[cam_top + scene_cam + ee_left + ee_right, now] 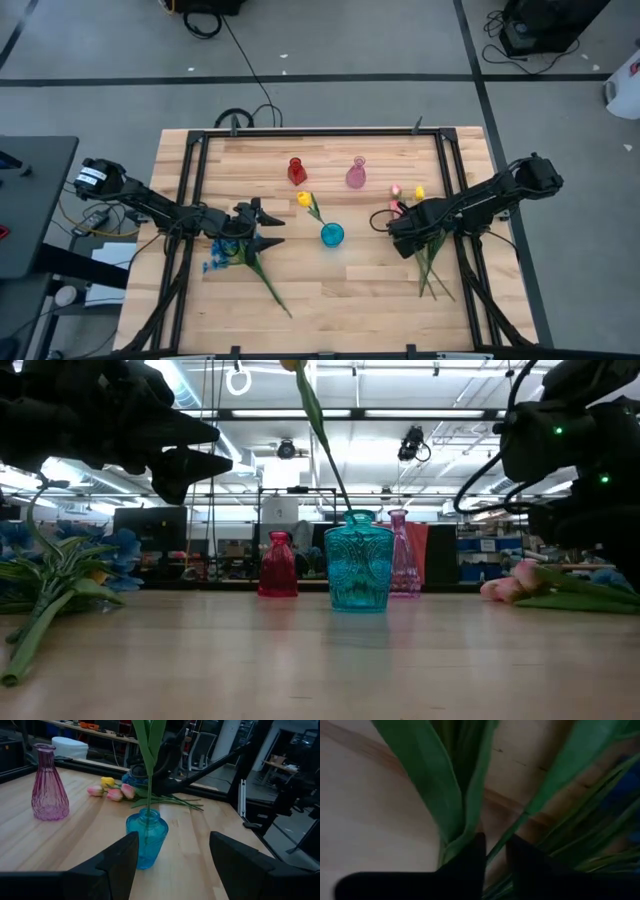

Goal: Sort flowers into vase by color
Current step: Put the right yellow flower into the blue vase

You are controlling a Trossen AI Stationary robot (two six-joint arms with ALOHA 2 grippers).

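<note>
A blue glass vase stands mid-table with one yellow tulip in it by its stem. My left gripper hangs open just left of that vase, its fingers pointing at the vase and touching nothing. Blue sprigs lie flat below my left arm. At the right, pink tulips and a yellow one lie in a pile with their stems toward the near edge. My right gripper is down on that pile, nearly shut around a stem. My right gripper comes from above, pointing down into the pile. A thin green stem runs between its two fingers, which lie across it. Leaves hide which flower the stem belongs to. The pile's blossoms lie on the table.
A red vase and a pink vase stand behind the blue one toward the far edge. A black frame rail runs around the tabletop. Bare wood shows along the near middle.
</note>
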